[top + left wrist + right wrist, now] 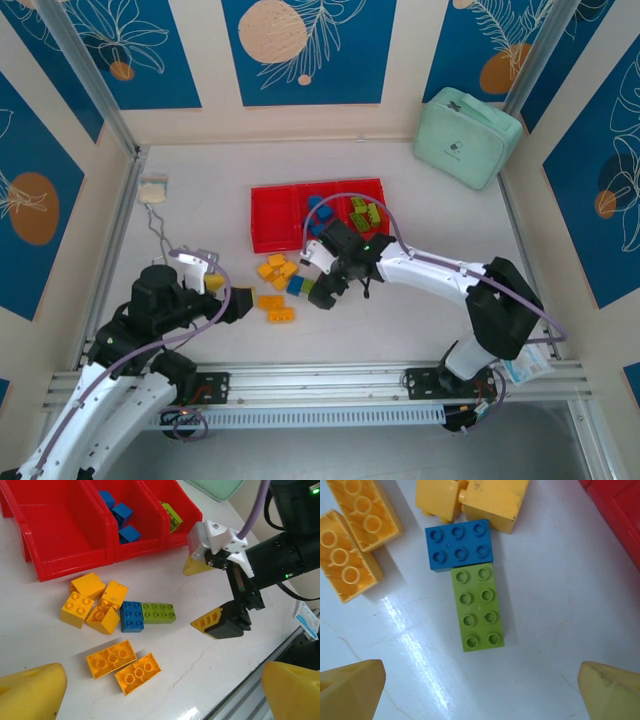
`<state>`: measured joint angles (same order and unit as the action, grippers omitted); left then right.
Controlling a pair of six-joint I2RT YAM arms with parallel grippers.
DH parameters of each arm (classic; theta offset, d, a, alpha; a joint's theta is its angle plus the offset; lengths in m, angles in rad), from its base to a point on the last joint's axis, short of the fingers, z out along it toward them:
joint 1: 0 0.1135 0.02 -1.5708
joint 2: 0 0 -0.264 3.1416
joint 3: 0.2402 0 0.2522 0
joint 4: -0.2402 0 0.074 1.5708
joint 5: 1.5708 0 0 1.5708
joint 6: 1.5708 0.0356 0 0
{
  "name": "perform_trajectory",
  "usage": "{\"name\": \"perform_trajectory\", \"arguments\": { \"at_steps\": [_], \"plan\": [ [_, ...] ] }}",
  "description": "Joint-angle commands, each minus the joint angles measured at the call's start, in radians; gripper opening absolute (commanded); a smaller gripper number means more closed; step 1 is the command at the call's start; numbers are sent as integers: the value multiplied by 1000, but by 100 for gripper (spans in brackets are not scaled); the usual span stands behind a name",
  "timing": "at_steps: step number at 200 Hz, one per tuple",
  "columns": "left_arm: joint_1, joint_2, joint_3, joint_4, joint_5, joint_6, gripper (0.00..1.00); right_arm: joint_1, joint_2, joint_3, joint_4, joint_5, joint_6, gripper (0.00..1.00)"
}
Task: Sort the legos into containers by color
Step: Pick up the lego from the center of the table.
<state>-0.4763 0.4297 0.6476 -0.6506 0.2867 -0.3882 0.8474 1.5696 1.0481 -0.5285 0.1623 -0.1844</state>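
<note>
Right tool (480, 687) wide, empty, low over tabletop (570, 605); left tool (236, 302) wide, empty too. Tray (270, 236) holds blues in middle, greens at right. Loose legos (278, 270) lie near tray; green brick (477, 607), touching blue one (460, 545), sits under right tool. Likely picking green: descend, straddle, close.

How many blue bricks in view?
4: three blue bricks in the red tray's middle compartment; one on the table, touching the green brick. Others may be hidden deeper in the tray.
</note>
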Motion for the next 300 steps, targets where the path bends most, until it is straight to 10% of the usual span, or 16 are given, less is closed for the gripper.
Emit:
{"name": "perform_trajectory", "arguments": {
  "at_steps": [1, 125, 190, 219, 300],
  "plan": [
    [-11, 2, 0, -1, -4, -12, 99, 27, 54, 41, -4, -3, -61, 99],
    [-12, -28, -4, 8, 5, -12, 99, -5, 313, 169, -55, -109, -113, 89],
    [-11, -41, -9, 14, 3, -14, 99, -1, 399, 218, -135, -100, -116, 67],
    [-12, -44, -8, 10, -10, -16, 99, 9, 407, 229, -155, -47, -109, 42],
    [-11, -48, -7, 11, -13, -15, 99, 46, 436, 255, -240, 57, -86, 28]
  ]
}}
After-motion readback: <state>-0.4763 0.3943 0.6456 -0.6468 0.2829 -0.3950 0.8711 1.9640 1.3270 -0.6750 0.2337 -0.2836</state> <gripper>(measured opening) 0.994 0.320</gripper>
